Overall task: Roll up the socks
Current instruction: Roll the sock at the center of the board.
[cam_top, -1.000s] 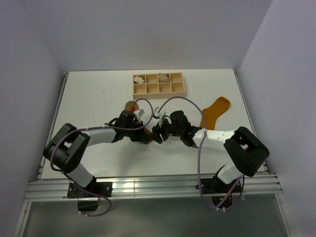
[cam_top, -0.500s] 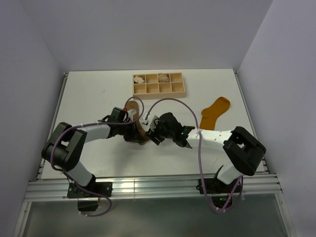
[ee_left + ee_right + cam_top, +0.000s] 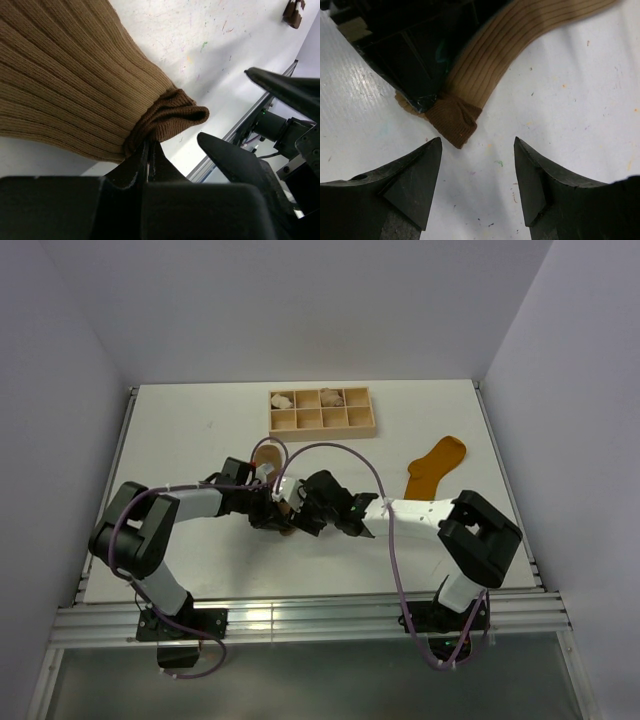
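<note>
The tan-brown sock (image 3: 65,80) lies ribbed across the table in the left wrist view, its dark brown toe (image 3: 170,117) bunched up. My left gripper (image 3: 149,150) is shut on that toe, the jaws pressed together on the fabric. In the top view it sits mid-table (image 3: 278,516). My right gripper (image 3: 477,170) is open and empty, its fingers (image 3: 415,175) just short of the same toe (image 3: 452,120), with bare table between them. In the top view the right gripper (image 3: 300,508) is right beside the left one. The mustard-orange sock (image 3: 436,465) lies flat at the right.
A wooden compartment tray (image 3: 362,420) stands at the back centre, with small pale beige bundles (image 3: 282,399) in two back compartments. Purple cables arch over both wrists. The table's metal rail runs along the near edge.
My right gripper has turned beside the sock's toe and the left gripper. The left gripper has pulled back slightly to the left, still holding the toe.
</note>
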Robot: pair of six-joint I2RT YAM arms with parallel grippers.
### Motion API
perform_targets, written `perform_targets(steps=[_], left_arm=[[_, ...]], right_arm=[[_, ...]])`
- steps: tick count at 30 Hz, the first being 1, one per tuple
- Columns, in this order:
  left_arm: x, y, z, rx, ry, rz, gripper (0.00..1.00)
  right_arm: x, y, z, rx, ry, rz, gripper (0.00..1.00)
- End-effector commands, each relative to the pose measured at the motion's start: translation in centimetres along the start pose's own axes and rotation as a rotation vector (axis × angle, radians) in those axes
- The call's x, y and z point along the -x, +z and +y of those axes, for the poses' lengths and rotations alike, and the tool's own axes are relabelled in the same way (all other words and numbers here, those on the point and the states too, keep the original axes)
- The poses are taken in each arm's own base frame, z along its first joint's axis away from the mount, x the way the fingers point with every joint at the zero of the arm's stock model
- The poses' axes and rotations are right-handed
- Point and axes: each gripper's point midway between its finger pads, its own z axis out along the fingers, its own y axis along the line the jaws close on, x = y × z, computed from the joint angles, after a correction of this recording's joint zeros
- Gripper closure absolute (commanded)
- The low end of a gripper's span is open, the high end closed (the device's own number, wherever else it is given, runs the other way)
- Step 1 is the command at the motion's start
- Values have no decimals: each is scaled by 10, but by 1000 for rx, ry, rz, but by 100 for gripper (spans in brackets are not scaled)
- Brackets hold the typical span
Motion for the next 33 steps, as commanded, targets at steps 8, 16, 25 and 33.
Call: perform_targets(steps=[8,16,25,33], left_arm=[[-5,1,4,4,-42,48,100],[-8,1,5,0,-50,61,100],[-7,1,4,-7,-47,60,100],[-9,2,4,-12,-53,66,100]], right_arm=[[17,-2,8,25,-95,18,35],[9,8,25,59,-134,61,36],[17,19,19,27,-156,57,36],[8,32,22,45,-181,96,40]])
